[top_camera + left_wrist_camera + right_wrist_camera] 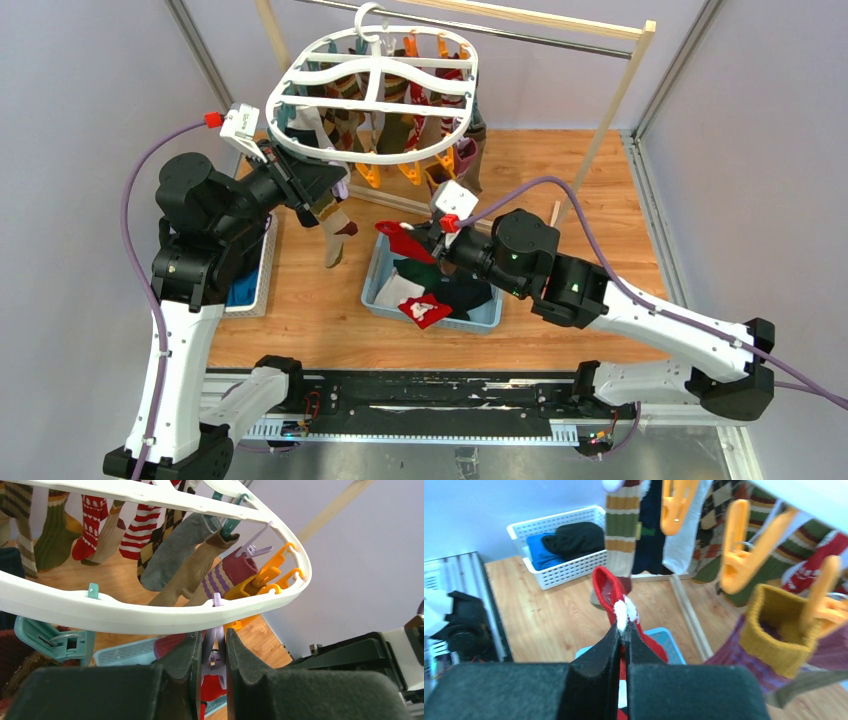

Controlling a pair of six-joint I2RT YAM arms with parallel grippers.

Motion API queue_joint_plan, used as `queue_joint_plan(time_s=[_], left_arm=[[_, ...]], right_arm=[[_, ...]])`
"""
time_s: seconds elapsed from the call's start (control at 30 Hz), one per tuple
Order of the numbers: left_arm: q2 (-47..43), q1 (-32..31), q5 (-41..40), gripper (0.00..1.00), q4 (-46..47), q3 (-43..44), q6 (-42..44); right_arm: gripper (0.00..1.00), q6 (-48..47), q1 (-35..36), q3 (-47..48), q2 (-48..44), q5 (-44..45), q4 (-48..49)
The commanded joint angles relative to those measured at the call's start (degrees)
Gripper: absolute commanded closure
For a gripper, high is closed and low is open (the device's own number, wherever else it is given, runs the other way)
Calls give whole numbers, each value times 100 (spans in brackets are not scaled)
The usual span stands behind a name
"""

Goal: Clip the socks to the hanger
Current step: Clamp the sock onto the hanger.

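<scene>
The white oval hanger (375,85) hangs from the rail with several socks clipped to it. My left gripper (335,182) is at its near-left rim, shut on the handles of a purple peg (216,652) that hangs under the rim (150,612). My right gripper (428,235) is shut on the white-edged cuff of a red sock (405,241), held above the blue basket, below and right of the left gripper. In the right wrist view the red sock (606,587) stands up from the closed fingers (599,660). The sock's red also shows under the purple peg in the left wrist view (212,687).
A blue basket (385,258) holds more socks, one red and white (425,310). A white basket (264,275) at the left holds blue and black cloth. Orange pegs (739,555) and a mustard-cuffed sock (774,625) hang close by. A teal peg (55,637) hangs left of the purple one.
</scene>
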Motion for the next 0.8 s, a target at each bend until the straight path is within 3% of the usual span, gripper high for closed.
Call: queue_joint_plan(time_s=[0.0,0.17,0.5,0.77], left_arm=[[-153,-1,383,98,9,63,-110],[-184,5,539,98,119,-33,-111],[-160,3,763,99,390,-222,-335],[-137,4,915,100,557,-270,-493]], right_arm=[[100,705,-35,196,263,-749,-433],[100,934,-38,-6,326,-1607,249],[100,1462,-229,-2,708,-2005,1615],[100,2214,-856,-49,977,-2623,2442]])
